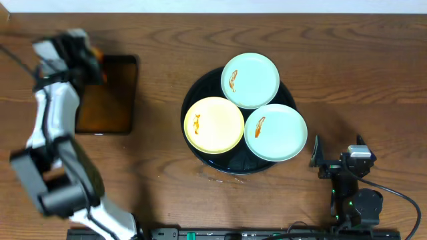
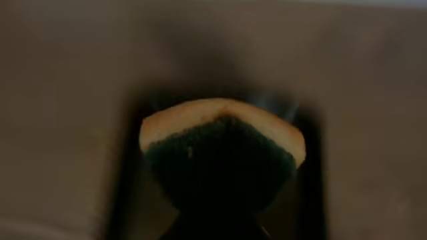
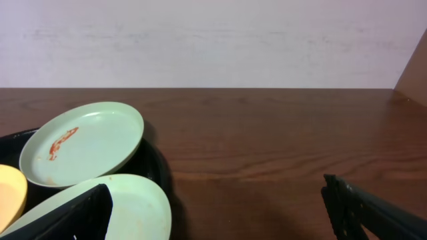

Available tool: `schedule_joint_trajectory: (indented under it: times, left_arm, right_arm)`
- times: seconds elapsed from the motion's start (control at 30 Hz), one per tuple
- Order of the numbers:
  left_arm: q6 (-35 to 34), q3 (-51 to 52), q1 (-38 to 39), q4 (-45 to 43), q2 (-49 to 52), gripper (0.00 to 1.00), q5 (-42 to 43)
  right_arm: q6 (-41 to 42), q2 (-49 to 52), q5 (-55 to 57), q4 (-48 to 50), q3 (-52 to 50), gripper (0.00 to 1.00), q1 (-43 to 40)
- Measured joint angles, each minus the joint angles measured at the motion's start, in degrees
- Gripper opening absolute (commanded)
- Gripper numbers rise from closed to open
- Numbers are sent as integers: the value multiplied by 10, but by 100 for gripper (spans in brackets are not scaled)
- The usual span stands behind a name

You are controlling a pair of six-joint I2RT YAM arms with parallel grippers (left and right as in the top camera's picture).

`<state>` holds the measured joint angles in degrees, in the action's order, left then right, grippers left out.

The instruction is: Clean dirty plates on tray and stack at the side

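Note:
Three plates lie on the round black tray (image 1: 199,93): a mint one (image 1: 250,80) at the back, a yellow one (image 1: 213,125) at the left and a mint one (image 1: 275,132) at the right. Each bears an orange-brown smear. My left gripper (image 1: 90,63) hovers at the far left, shut on a yellow and green sponge (image 2: 220,157). Its fingers are lost in shadow in the left wrist view. To the right of the tray, my right gripper (image 1: 338,157) stands open and empty. In the right wrist view it (image 3: 220,220) sits beside the near mint plate (image 3: 137,203), with the far mint plate (image 3: 83,143) behind.
A small rectangular black tray (image 1: 110,100) with a brown inside lies under the left gripper at the far left. Bare wooden table (image 1: 360,80) stretches to the right of the round tray. A pale wall (image 3: 213,40) bounds the far side.

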<state>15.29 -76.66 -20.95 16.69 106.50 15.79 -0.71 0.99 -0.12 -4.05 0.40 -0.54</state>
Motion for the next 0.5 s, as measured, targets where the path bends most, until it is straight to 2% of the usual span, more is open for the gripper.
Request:
schedule_joint_trajectory:
  times: [0.07, 0.17, 0.27, 0.33, 0.43, 0.5]
  left_arm:
    - [0, 17, 0, 12, 21, 7, -1]
    - [0, 20, 1, 0, -14, 8, 1]
    - [-5, 17, 5, -52, -106, 7, 7]
    - [-17, 5, 13, -104, -208, 7, 8]
    - [-22, -16, 21, -124, -314, 7, 8]
    - [-24, -27, 21, -123, -347, 7, -3]
  right_arm:
    - [0, 0, 0, 0, 0, 99, 0]
    - [0, 0, 0, 0, 0, 99, 0]
    - [0, 0, 0, 0, 0, 99, 0]
    - [0, 0, 0, 0, 0, 99, 0]
    - [0, 0, 0, 0, 0, 99, 0]
    - [0, 0, 0, 0, 0, 99, 0]
